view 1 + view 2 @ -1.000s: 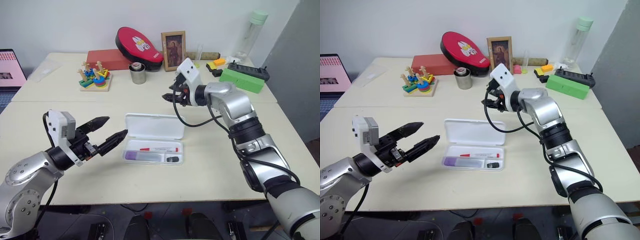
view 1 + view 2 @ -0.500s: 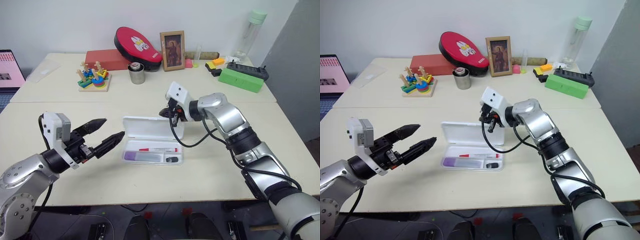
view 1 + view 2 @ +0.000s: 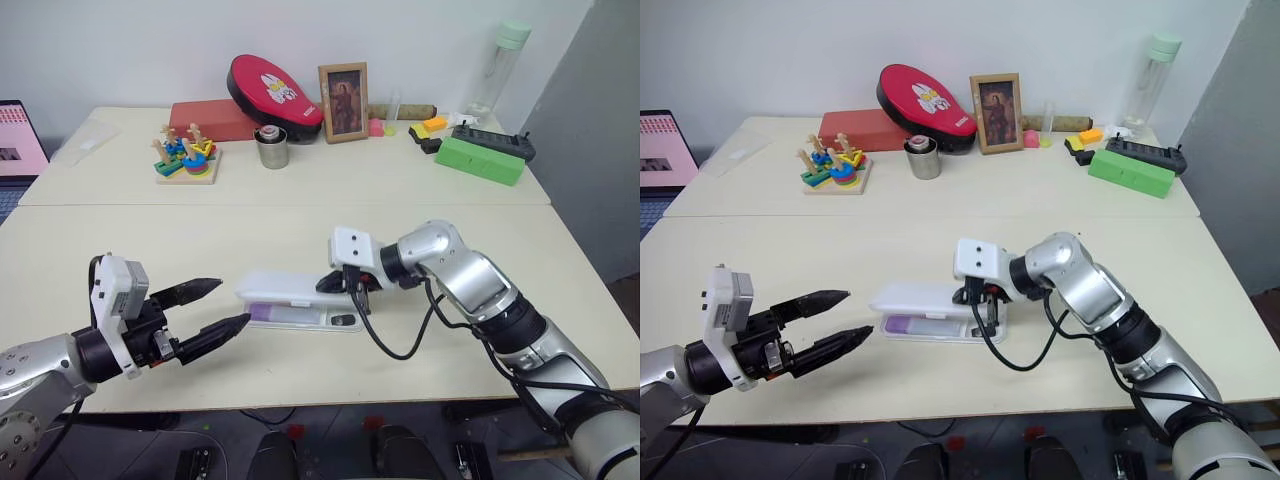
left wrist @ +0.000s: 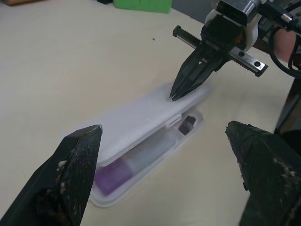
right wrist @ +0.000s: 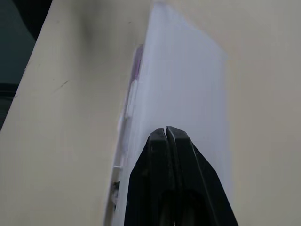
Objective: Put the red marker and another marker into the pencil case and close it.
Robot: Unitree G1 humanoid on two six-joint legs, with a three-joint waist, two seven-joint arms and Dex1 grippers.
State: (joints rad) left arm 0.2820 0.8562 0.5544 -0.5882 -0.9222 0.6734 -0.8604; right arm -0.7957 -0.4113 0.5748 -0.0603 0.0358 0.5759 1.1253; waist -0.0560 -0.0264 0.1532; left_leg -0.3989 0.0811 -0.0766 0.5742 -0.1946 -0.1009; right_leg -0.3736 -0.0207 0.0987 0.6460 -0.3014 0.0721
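Pencil case (image 3: 290,305) lies near the front edge of the cream table (image 3: 300,195), its white lid tipped most of the way down over the tray but not yet latched. By its look it is thin, light, stiff plastic with a smooth top, so it would likely skid under a sideways shove; a straight downward press near the lid's free front edge, by the clasp, seems the best place to act. The right gripper (image 4: 175,95), fingers pressed together, rests its tips on the lid. The left gripper (image 3: 212,307), fingers spread wide and empty, hovers just beside the case's end. Inside, the purple-capped marker (image 4: 112,176) shows through the gap; the red marker is hidden under the lid.
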